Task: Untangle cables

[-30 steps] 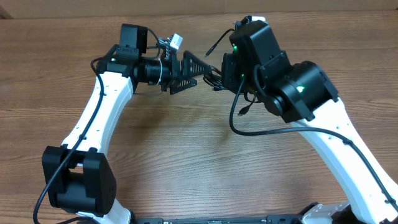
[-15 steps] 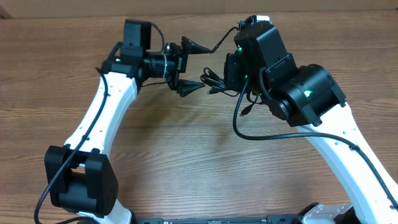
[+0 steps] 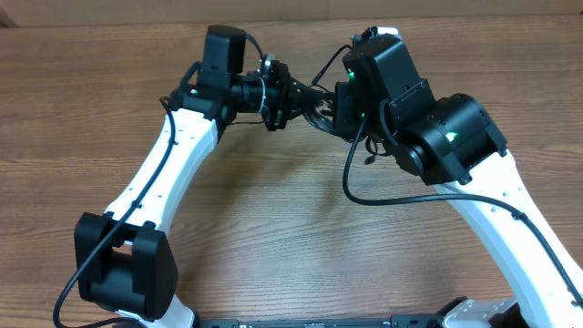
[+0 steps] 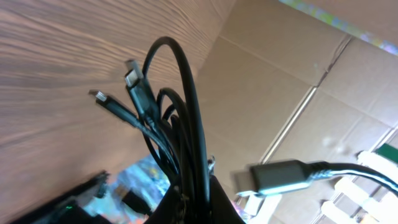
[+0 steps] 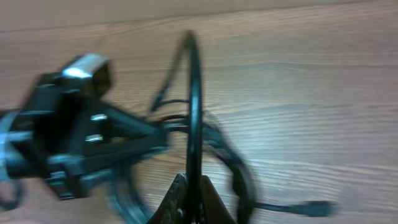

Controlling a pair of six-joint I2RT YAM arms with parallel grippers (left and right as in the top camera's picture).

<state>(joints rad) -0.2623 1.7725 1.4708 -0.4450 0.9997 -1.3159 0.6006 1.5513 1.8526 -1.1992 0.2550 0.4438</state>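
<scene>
- Your left hand (image 4: 196, 200) pinches the thin black cable bunch (image 4: 181, 127); your right hand (image 5: 189, 198) pinches one strand (image 5: 194, 93).
- Pull apart slowly and watch for the plugs (image 4: 132, 73) snagging.

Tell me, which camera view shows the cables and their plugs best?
The left wrist view: the cables are close and sharp, with several plugs visible. The right wrist view shows only a blurred loop and one plug; overhead they are a small dark bunch.

No text, brand, number or sign can be read in any view. A many-coloured patch (image 4: 138, 177) just left of the left jaws, seen from the left wrist, is too blurred to show any lettering.
</scene>
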